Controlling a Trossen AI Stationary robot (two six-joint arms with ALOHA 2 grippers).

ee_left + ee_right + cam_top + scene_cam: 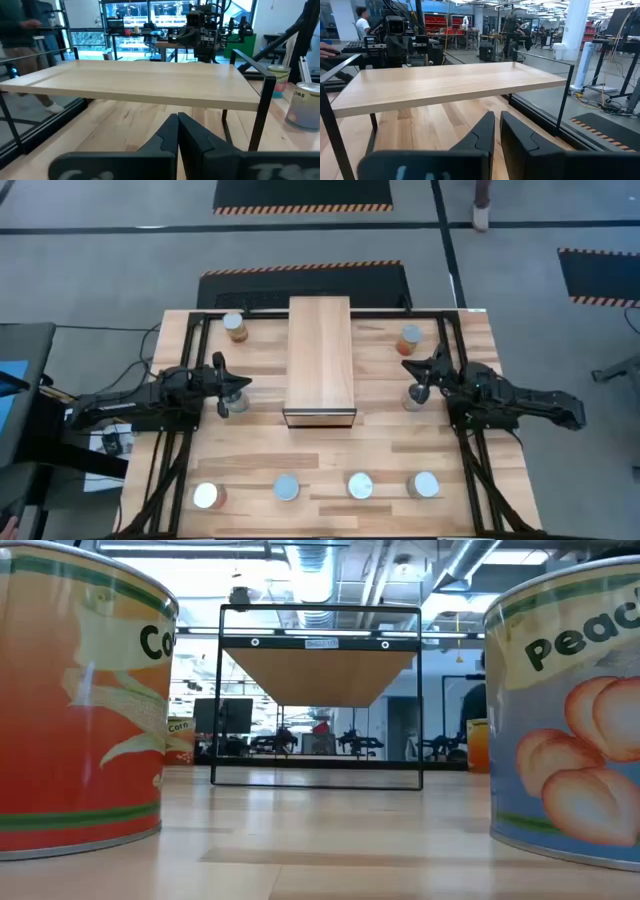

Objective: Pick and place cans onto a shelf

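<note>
We judge the small cylindrical silver-topped tins (286, 487), apart from both nearly closed, empty grippers, left gripper (178, 131) and right gripper (497, 131), flanking the light-wood plank-topped shelf (320, 355), as rigid, smooth, fairly light, best gripped mid-wall.

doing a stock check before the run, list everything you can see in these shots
shelf: one, light wood top on a black frame, table centre
back cans: two, orange-brown labels, one either side of the shelf's far end
side cans: two, silvery tops, one beside each claw
front cans: four, silvery-white tops, in a row along the near edge
table: one, slatted light wood
floor mats: three, black with orange-striped edges, beyond the table
left claw: one, dark, shut, left of the shelf
right claw: one, dark, slightly open, right of the shelf
</note>
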